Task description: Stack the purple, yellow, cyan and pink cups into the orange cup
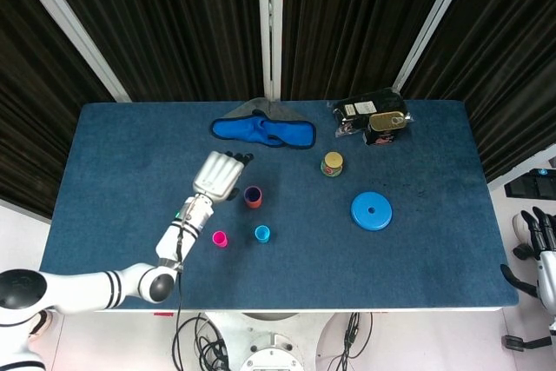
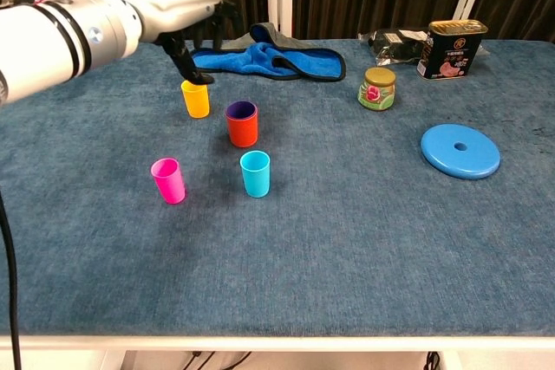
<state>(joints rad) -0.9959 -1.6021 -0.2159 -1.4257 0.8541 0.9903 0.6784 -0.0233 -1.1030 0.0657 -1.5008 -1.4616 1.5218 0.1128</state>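
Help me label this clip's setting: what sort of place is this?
Probably a robot lab or data-collection booth, not a home: black curtains enclose a blue-covered table, where unrelated props sit, including small plastic cups such as the pink cup and a blue disc.

**Dark curtains, blue table, pale floor**

A wide table (image 1: 417, 267) fills the middle of the room, covered edge to edge in a deep blue, felt-like cloth, with a thin white edge showing along the near side. Behind it hang heavy black curtains (image 1: 182, 23) in close vertical folds, shutting off the whole back of the space. Pale metal posts (image 1: 274, 23) stand in front of the curtains, one upright at the centre and others slanting away to either side. The floor (image 1: 26, 223) beside the table is light and plain. The lighting is even and bright, leaving only soft shadows on the cloth.
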